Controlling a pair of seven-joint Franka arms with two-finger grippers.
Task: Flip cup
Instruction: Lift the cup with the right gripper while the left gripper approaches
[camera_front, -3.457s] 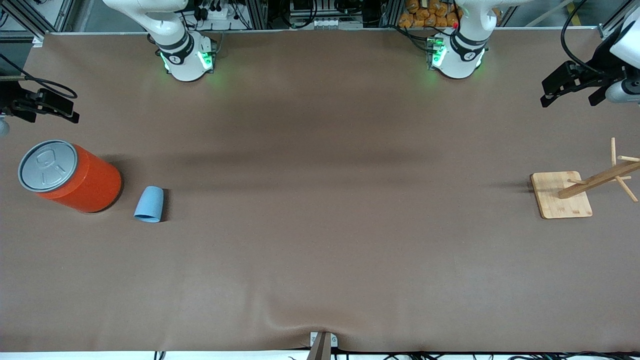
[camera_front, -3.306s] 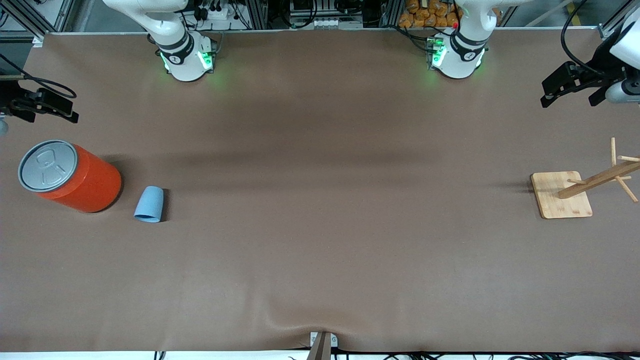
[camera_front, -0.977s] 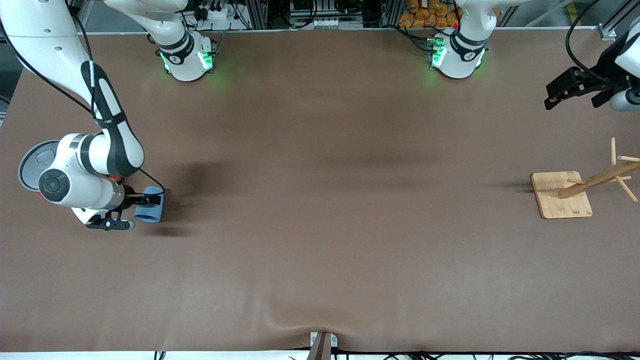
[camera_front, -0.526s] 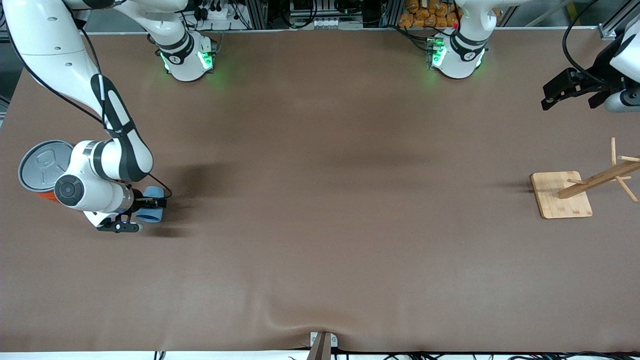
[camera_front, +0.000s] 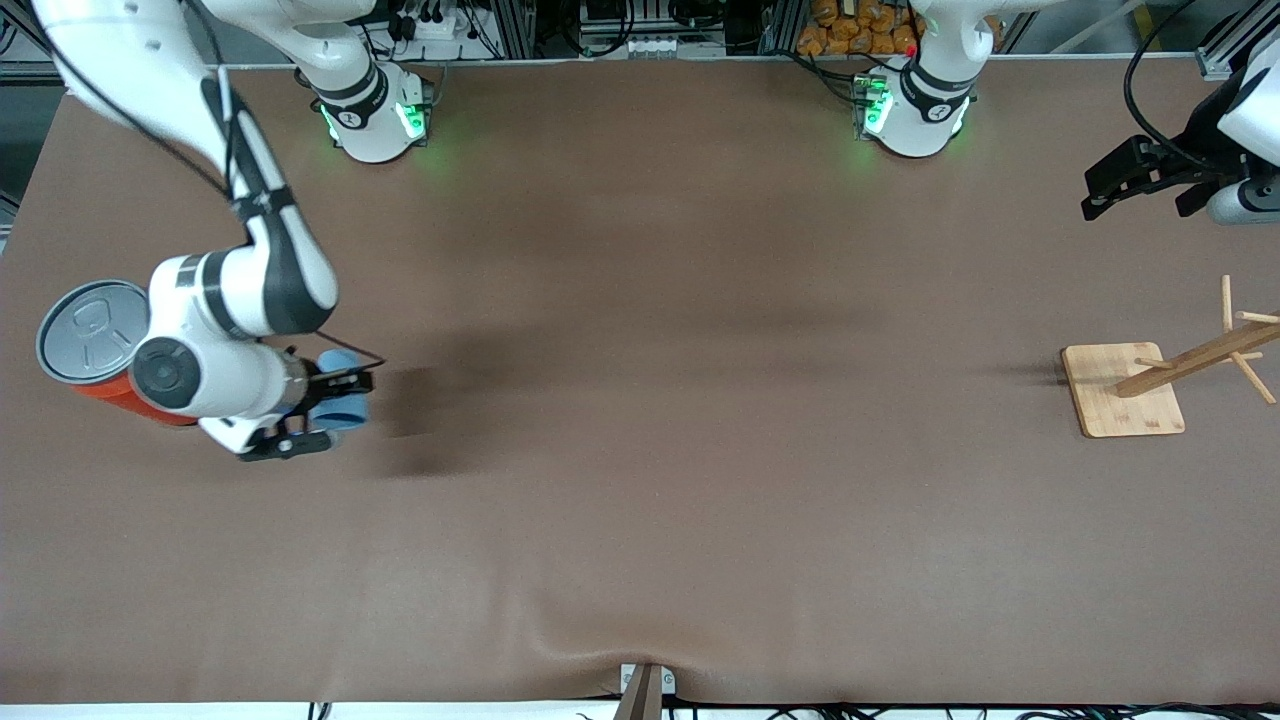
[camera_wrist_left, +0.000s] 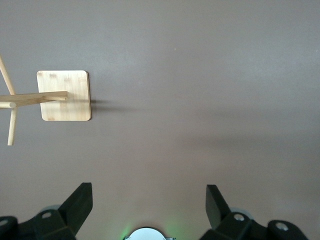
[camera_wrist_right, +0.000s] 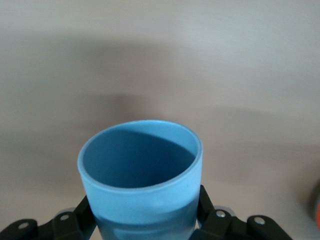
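Gripping the cup, your right gripper holds it off the table, just beside the can at the right arm's end. In the right wrist view the cup shows its darker blue inside and its open mouth faces toward the wrist, with 1 finger on each side of its lower wall; the right gripper is closed onto it at a middling width. In the front view the cup is mostly hidden by the wrist, so you see only part of its light-blue wall, and how far it is tilted cannot be told there. A dark shadow lies on the table beneath it.

Your left gripper waits in the air over the table's edge at the left arm's end. In the left wrist view its 2 black fingers stand wide apart around nothing, so the left gripper is open and empty.

You also have a wooden rack standing at the left arm's end, its square base flat on the table and its pegged post rising from it; the left wrist view shows the rack too. It stands well apart from the cup and the can.
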